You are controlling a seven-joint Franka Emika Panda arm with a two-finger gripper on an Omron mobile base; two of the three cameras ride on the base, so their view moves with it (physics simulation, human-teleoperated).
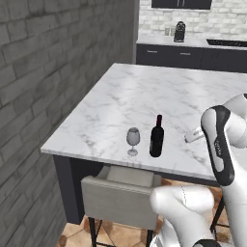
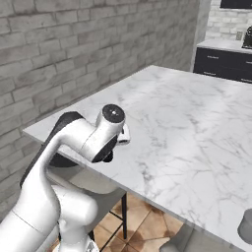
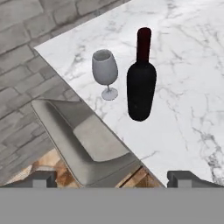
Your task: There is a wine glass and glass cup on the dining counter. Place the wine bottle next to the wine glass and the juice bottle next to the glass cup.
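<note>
The wine glass [image 1: 133, 140] [image 3: 105, 70] stands near the front edge of the white marble dining counter [image 1: 144, 91] [image 2: 187, 113] [image 3: 188, 65]. The tall dark wine bottle [image 1: 156, 137] [image 3: 141, 87] stands upright just to its right, a small gap between them. My gripper [image 3: 113, 179] is open and holds nothing. It hovers back from the bottle, over the counter's edge. In the left base view the gripper [image 1: 193, 136] pokes out from behind my forearm, right of the bottle. The glass cup [image 2: 246, 226] sits at the counter's near right corner. The juice bottle is out of view.
A grey upholstered chair [image 1: 120, 198] [image 3: 87, 140] is tucked under the counter's front edge below the glass. A brick wall [image 1: 48, 72] runs along the left. Dark cabinets with a coffee machine [image 1: 179, 32] stand at the back.
</note>
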